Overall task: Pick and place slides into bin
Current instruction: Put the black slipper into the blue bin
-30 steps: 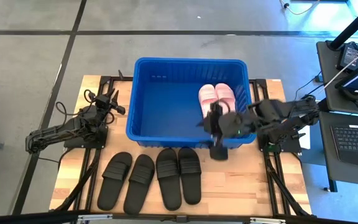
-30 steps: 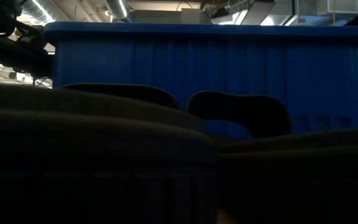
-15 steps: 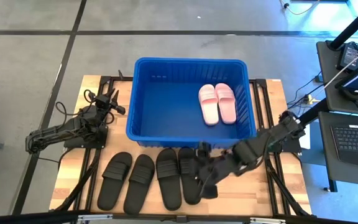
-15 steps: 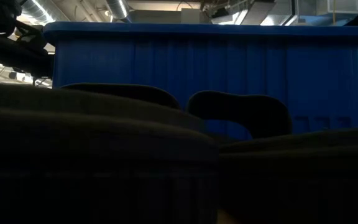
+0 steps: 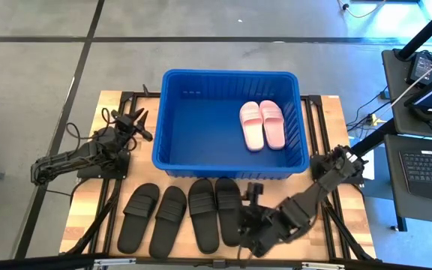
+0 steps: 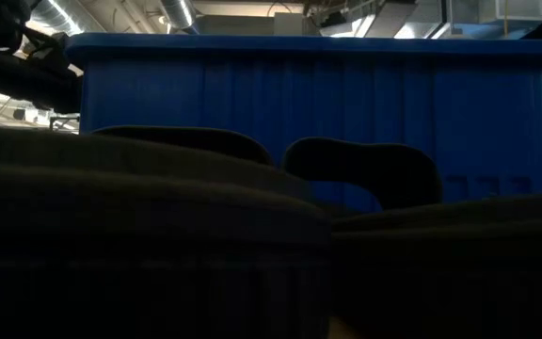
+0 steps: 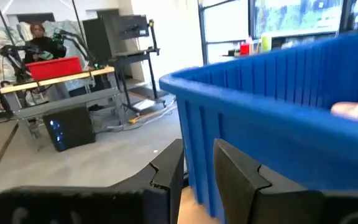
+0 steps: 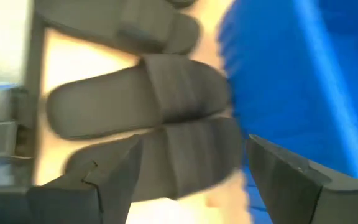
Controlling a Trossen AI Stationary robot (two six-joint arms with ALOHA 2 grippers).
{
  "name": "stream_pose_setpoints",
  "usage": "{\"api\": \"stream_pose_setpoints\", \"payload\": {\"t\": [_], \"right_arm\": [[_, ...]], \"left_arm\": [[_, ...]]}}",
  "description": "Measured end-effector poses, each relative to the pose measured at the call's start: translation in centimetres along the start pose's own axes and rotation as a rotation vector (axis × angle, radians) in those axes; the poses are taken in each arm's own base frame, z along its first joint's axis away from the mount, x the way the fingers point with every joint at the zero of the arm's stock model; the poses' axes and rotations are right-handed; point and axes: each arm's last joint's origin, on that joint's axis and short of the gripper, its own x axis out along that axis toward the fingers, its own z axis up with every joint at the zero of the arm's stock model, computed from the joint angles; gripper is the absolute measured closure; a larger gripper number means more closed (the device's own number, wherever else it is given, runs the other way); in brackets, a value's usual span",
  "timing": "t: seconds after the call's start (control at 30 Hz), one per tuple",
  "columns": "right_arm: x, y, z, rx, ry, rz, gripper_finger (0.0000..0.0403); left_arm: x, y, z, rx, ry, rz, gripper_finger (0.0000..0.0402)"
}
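The left gripper (image 5: 139, 118) waits at the bench's (image 5: 328, 225) left side, just beside the outer wall of the bin (image 5: 172, 161); its fingers (image 7: 166, 171) stand nearly closed with only a narrow gap and hold nothing, which suits an arm parked out of the way; moving right, four black slides (image 5: 182, 215) lie side by side on the bench in front of the bin, soles down and toes toward it, so each strap is open to a grasp from above; inside the bin, toward its right half, the pink pair (image 5: 262, 124) rests flat on the floor, apparently already dealt with; farther right, the right gripper (image 5: 252, 238) hangs low over the near edge by the rightmost black slide (image 5: 229, 210), its fingers spread wide and empty, likely lining up to straddle that strap; four slides remain to go in.
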Motion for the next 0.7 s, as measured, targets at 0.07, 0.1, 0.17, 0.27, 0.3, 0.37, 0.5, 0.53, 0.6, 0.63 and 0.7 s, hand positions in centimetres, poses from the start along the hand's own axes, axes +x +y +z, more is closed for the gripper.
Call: {"api": "stream_pose_setpoints", "payload": {"t": [0.07,0.1,0.17,0.27,0.3,0.37,0.5,0.53,0.6,0.63,0.7], "right_arm": [[-0.5,0.2,-0.6,-0.008,-0.021,-0.073,0.0118],[-0.7,0.2,-0.9,-0.013,-0.019,-0.091,0.0118],[-0.8,0.1,-1.1,-0.015,-0.006,-0.102,0.0118],[-0.8,0.1,-1.2,-0.051,0.003,-0.102,0.0118],[-0.8,0.1,-1.2,-0.076,0.008,-0.103,0.0118],[-1.2,-0.2,-1.2,-0.109,0.012,-0.1,0.0118],[-1.5,-0.5,-1.1,-0.147,0.014,-0.086,0.0118],[-1.3,-0.3,-1.1,-0.146,0.014,-0.08,0.0118],[-0.7,0.1,-1.3,-0.133,-0.01,-0.059,0.0118],[-0.3,0.4,-1.5,-0.125,-0.028,-0.042,0.0118],[0.6,0.9,-2.0,-0.112,-0.065,-0.007,0.0118]], "left_arm": [[-0.1,0.1,0.5,-0.031,-0.026,-0.003,0.0319],[-0.2,0.2,1.1,-0.046,-0.04,-0.016,0.0319],[-0.5,0.4,2.5,-0.052,-0.077,-0.047,0.0319],[-1.1,1.1,4.9,-0.032,-0.139,-0.076,0.0319],[-1.4,1.4,5.8,-0.045,-0.164,-0.084,0.0319],[-1.9,1.9,7.3,-0.081,-0.209,-0.114,0.0319],[-2.6,2.3,9.0,-0.114,-0.268,-0.227,0.0319],[-2.7,2.2,9.2,-0.114,-0.275,-0.248,0.0319],[-2.7,2.1,9.3,-0.111,-0.274,-0.272,0.0319],[-2.7,2.1,9.3,-0.109,-0.272,-0.277,0.0319],[-2.7,2.1,9.3,-0.111,-0.274,-0.283,0.0319]]}}
